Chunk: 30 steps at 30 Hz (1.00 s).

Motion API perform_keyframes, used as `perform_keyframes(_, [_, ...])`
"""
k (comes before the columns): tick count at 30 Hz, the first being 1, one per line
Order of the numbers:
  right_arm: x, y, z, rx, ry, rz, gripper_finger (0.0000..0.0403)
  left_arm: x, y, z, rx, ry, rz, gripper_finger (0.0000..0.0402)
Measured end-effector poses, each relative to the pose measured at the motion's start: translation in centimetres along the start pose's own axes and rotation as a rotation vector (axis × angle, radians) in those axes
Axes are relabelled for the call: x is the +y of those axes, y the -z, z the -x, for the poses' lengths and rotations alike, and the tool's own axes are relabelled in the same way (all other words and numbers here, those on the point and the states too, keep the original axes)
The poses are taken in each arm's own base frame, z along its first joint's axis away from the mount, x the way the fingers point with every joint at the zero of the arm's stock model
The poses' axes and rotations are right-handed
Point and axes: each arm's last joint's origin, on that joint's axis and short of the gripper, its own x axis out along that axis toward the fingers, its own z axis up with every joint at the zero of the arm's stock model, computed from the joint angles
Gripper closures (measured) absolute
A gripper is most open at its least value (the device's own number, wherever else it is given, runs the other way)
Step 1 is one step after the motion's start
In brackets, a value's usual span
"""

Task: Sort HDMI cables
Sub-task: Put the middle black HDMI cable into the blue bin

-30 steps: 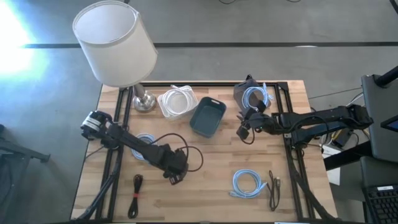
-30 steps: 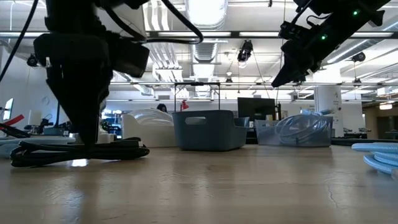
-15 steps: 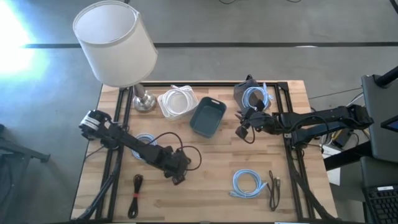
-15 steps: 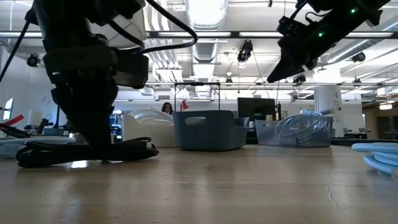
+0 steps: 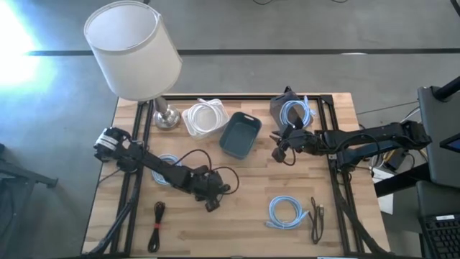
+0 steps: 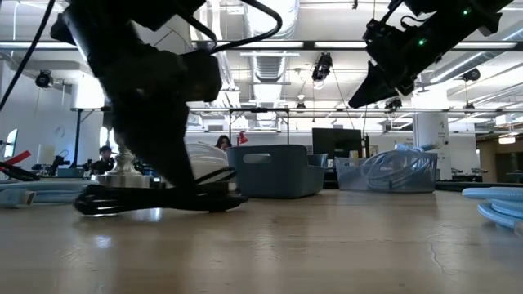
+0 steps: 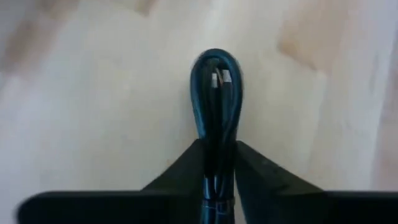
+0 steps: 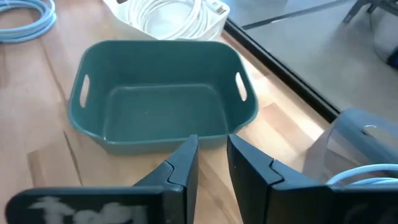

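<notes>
Left pincer (image 7: 219,171) clamps black cable bundle (image 7: 216,93) | right pincer (image 8: 211,163) part-open, empty, near teal bin (image 8: 163,93) | sorting partly done

Three blue coils (image 5: 289,213), three black bundles (image 5: 157,224).

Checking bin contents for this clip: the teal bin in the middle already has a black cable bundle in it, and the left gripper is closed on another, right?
Not quite. The right wrist view shows the teal bin empty. The left gripper is indeed closed on a black cable bundle.
</notes>
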Motion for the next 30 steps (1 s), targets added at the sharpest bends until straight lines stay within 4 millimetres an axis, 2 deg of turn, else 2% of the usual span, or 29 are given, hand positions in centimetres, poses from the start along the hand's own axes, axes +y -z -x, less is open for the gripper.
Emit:
perform_keyframes(3, [0.2,0.0,0.1,0.001,-0.009,0.002,0.0332,0.3,-0.8,-0.1,-0.08,-0.028,0.024,0.0368])
perform_keyframes(10, [1.2,0.4,0.7,0.007,-0.056,0.039,0.0341,0.7,-3.7,-0.1,-0.273,0.04,0.007,0.0361])
perform_keyframes(15, [2.0,0.8,1.1,0.012,-0.093,0.062,0.0344,0.6,-7.3,1.0,-0.419,0.064,-0.023,0.0354])
perform_keyframes(19, [2.4,1.3,1.4,0.032,-0.106,0.027,0.0344,1.1,-10.4,2.2,-0.518,0.0,-0.057,0.0357])
perform_keyframes(24, [2.6,2.2,1.4,0.054,-0.116,0.006,0.0347,3.6,-13.4,3.0,-0.587,-0.061,0.017,0.0357])
perform_keyframes(30, [2.6,3.2,1.3,0.079,-0.112,-0.021,0.0349,8.2,-15.2,2.8,-0.604,-0.162,0.101,0.0356])
